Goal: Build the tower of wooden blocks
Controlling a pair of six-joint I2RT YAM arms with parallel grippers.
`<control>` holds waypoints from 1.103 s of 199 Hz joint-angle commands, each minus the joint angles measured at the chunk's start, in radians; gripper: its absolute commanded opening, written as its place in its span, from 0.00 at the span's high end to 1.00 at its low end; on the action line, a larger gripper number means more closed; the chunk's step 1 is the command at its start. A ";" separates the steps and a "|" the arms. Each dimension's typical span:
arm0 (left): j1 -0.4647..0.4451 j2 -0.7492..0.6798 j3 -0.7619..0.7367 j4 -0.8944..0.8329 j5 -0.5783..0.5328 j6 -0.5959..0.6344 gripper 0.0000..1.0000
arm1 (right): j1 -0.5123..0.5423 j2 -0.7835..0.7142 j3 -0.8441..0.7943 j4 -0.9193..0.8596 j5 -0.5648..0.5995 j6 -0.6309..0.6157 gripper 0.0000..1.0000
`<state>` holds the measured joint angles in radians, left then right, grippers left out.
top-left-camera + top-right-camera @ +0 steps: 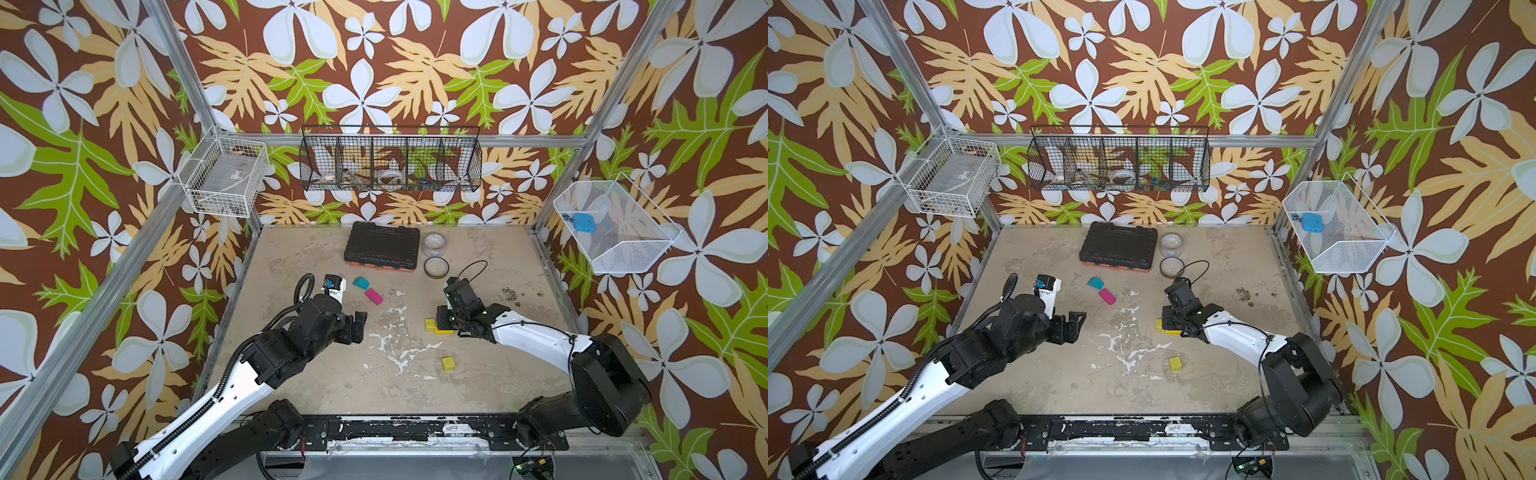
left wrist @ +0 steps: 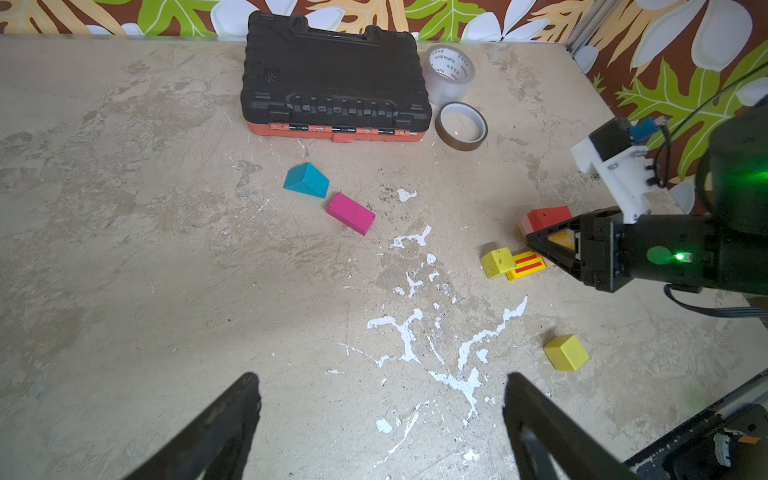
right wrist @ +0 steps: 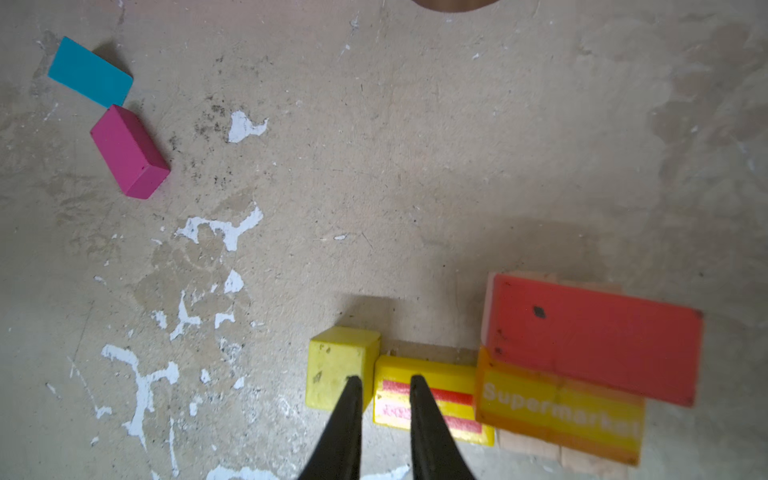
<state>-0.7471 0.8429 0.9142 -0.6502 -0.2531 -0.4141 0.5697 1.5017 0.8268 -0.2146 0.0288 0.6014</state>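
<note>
the right pincer (image 3: pixel 384 378) is closed down to a narrow slit with nothing between its tips, over the seam where a yellow cube (image 3: pixel 340 365) touches a striped yellow brick (image 3: pixel 428 399); whether it touches them i cannot tell. just beside them stands the start of the tower (image 3: pixel 582 374): a red block (image 3: pixel 594 336) partly overlaps an orange block (image 3: pixel 559 409) printed "supermarket", with plain wood (image 3: pixel 590 459) beneath. the left pincer (image 2: pixel 381 376) is spread wide and empty above the desk (image 2: pixel 124 249). a teal wedge (image 2: pixel 306 180) and a magenta block (image 2: pixel 351 213) lie close together nearer the black case (image 2: pixel 332 79), and another yellow cube (image 2: pixel 566 352) sits alone.
</note>
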 commanded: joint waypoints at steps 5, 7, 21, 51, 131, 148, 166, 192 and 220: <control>0.002 -0.003 0.002 0.015 0.006 0.006 0.07 | 0.001 0.055 0.039 -0.032 0.014 0.006 0.83; 0.002 -0.004 0.002 0.015 0.007 0.006 0.07 | 0.001 0.059 0.040 -0.032 0.015 0.005 0.84; 0.002 -0.005 0.000 0.015 0.007 0.007 0.07 | 0.001 0.079 0.048 -0.038 0.020 0.002 0.84; 0.002 -0.008 0.000 0.015 0.006 0.008 0.07 | 0.001 0.117 0.067 -0.050 0.024 -0.001 0.84; 0.002 -0.006 0.000 0.017 0.010 0.008 0.07 | 0.010 0.169 0.068 -0.080 0.029 -0.006 0.86; 0.002 -0.005 0.000 0.017 0.011 0.008 0.07 | 0.025 0.153 0.060 -0.093 0.038 0.002 0.86; 0.002 -0.007 0.001 0.017 0.011 0.008 0.07 | 0.048 0.122 0.042 -0.104 0.051 0.014 0.86; 0.002 -0.013 0.002 0.017 0.012 0.008 0.08 | 0.076 0.095 0.009 -0.105 0.049 0.037 0.85; 0.002 -0.019 0.001 0.017 0.011 0.008 0.08 | 0.107 0.080 -0.016 -0.105 0.052 0.058 0.85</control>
<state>-0.7471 0.8284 0.9142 -0.6498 -0.2451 -0.4133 0.6582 1.5940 0.8242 -0.3019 0.0601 0.6273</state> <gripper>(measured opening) 0.925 0.147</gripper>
